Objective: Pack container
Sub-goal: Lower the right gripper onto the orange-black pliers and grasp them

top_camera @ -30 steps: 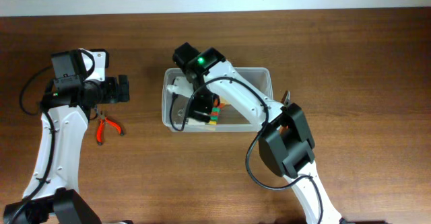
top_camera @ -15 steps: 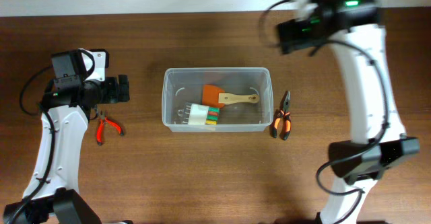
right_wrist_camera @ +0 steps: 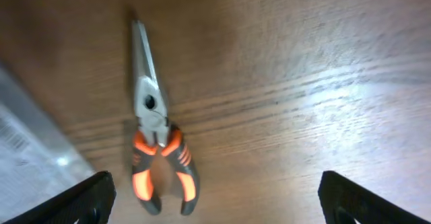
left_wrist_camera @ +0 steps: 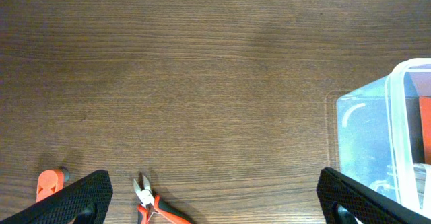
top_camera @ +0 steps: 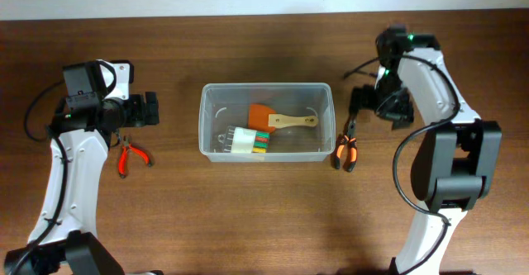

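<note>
**Both grippers wide and empty, container mid-table**

The container (top_camera: pixel 201 130), a clear tub, sits at the middle of the table (top_camera: pixel 248 217). Inside it lie an orange spatula (top_camera: pixel 277 118) with a wooden handle and a white tool (top_camera: pixel 246 140) with coloured bands. The left gripper (top_camera: pixel 150 110) hangs well to the container's left, jaws spread wide and holding nothing. Red cutters (top_camera: pixel 130 155) lie on the wood on that same side. The right gripper (top_camera: pixel 357 101) hovers just off the container's right end, fingers wide and empty. Under it, orange-and-black pliers (right_wrist_camera: pixel 151 157) lie just beside that end wall.
</note>
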`<control>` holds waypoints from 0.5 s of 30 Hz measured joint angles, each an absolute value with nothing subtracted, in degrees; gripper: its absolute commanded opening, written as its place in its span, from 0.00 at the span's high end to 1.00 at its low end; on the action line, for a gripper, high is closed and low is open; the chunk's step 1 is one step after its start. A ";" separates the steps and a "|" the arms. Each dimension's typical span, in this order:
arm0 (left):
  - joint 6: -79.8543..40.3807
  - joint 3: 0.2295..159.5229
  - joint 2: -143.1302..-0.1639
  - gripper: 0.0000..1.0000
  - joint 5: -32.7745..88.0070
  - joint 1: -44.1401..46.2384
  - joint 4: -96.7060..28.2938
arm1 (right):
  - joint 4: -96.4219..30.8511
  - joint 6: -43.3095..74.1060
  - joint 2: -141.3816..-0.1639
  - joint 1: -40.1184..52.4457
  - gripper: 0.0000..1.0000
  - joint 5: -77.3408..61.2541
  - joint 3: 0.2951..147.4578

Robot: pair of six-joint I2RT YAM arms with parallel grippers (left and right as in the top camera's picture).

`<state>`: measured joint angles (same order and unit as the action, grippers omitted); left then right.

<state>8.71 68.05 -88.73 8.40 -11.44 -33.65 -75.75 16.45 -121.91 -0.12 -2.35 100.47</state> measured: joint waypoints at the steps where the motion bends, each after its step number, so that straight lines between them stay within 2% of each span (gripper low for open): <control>1: 8.71 68.05 -88.73 0.01 8.40 -11.44 -33.65 | -75.24 16.45 -121.91 -0.12 0.05 -2.35 99.33; 15: 8.71 68.03 -88.73 0.01 8.40 -11.44 -33.65 | -70.19 10.35 -121.89 0.43 0.09 -5.10 88.31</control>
<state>8.71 68.03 -88.73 8.40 -11.44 -33.65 -70.19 10.35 -121.89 0.43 -5.10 88.31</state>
